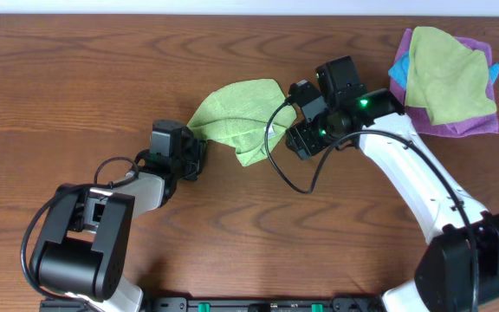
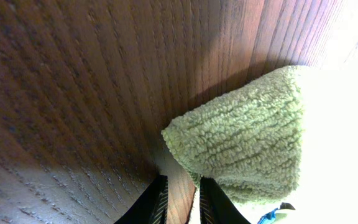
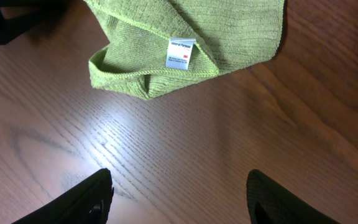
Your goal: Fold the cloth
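Cloth: the cloth (image 1: 236, 113) lies bunched near the middle of the table (image 1: 76, 69), a little toward its far edge. It is partly doubled over itself rather than flat, so I judge no clean fold is made yet.
Tag: a white tag (image 3: 180, 53) sits on the rolled hem that faces the right gripper. It marks that edge well.
Left gripper: the left gripper (image 2: 183, 199) is low over the wood at the cloth's left corner. Its fingers (image 2: 156, 202) are close together, with only a slit between them. The fuzzy corner lies just ahead and beside one finger; I cannot tell whether any edge is nipped.
Right gripper: the right gripper (image 3: 179, 186) hovers at the cloth's right side, fingers wide apart over bare wood, holding nothing. It is likely placed to come down on the tagged hem.
Why one each side: with an arm at either end, each can take a corner, so the cloth can be spread and then drawn over itself.
Pile: a pile (image 1: 449, 82) of a duller yellow-green cloth over purple and blue sits at the far right corner, well apart from the work.
Stage: early, by my reading — grasps come first.
Risk: the soft layers may be pinched together, which would drag the bunch rather than open it.
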`<action>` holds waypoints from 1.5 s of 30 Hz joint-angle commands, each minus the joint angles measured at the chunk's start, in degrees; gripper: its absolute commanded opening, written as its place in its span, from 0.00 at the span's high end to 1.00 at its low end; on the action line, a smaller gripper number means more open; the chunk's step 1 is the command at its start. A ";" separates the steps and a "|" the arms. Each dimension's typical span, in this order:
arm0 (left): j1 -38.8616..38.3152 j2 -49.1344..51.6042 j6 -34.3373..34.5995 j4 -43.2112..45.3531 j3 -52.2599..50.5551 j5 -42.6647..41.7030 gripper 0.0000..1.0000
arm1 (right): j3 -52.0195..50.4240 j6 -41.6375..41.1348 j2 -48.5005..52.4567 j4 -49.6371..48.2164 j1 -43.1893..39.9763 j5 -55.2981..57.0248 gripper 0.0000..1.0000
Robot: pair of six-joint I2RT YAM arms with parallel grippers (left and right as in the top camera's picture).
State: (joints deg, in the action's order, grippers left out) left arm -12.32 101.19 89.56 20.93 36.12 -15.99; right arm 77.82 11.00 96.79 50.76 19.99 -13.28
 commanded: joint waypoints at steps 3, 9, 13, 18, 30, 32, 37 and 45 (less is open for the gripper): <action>3.78 7.28 -0.90 -5.44 -4.74 9.51 0.80 | -0.02 -0.24 -0.11 -0.04 -0.57 0.00 0.31; 4.76 7.28 -1.33 -5.09 -4.74 9.07 0.84 | -0.02 -0.26 -0.11 -0.04 -0.90 -0.02 0.31; 4.74 7.28 -1.31 -5.18 -4.74 8.94 0.94 | -0.02 -0.26 -0.11 -0.04 -0.90 0.00 0.31; 4.74 7.28 -2.43 -5.64 -4.76 8.92 0.94 | -0.02 -0.26 -0.11 -0.09 -0.90 -0.02 0.31; 9.53 3.76 -16.98 3.39 -4.33 -19.65 0.94 | -0.02 -1.14 -0.11 -0.22 -0.83 -0.48 0.32; 10.73 1.60 -17.42 2.82 -4.33 -20.79 0.94 | -0.02 -1.14 -0.11 -0.22 -0.83 -0.48 0.32; 14.97 -5.53 -21.46 -1.64 -4.31 -21.66 0.94 | -0.02 -1.14 -0.11 -0.22 -0.83 -0.48 0.32; 20.48 -10.56 -28.61 -7.61 -4.33 -20.70 0.94 | -0.02 -0.72 -0.11 -0.55 -0.83 -4.92 0.31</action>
State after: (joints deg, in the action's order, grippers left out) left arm 8.08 90.96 64.73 13.10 31.68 -35.68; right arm 77.82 10.61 96.79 50.26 19.29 -14.72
